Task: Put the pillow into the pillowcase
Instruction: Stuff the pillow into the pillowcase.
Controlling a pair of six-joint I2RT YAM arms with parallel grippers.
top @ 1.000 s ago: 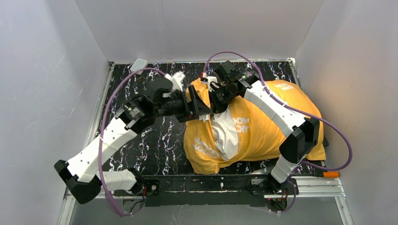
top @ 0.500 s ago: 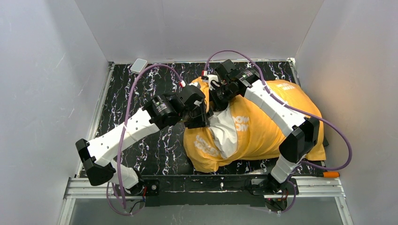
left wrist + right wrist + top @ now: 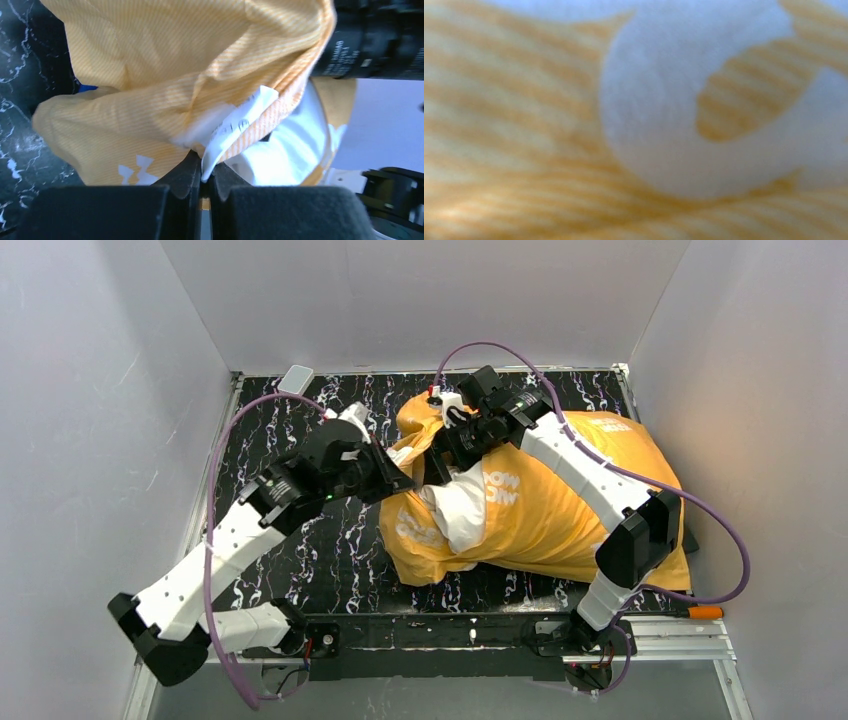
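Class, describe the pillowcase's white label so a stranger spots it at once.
Find the bulging orange-yellow fabric pillowcase on the black marbled table. At its open end, the left gripper pinches a small white label. Unlike the plain white pillow behind, it carries printing.

The pillowcase (image 3: 560, 525) is matt, finely ribbed orange-yellow cloth. The pillow (image 3: 462, 512) is plain white cloth. The worktop (image 3: 345, 550) is smooth black with white marble veining.

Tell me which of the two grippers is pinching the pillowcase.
The left gripper: its jaws are shut on the orange pillowcase hem by the white label, while the right gripper stands open against the fabric.
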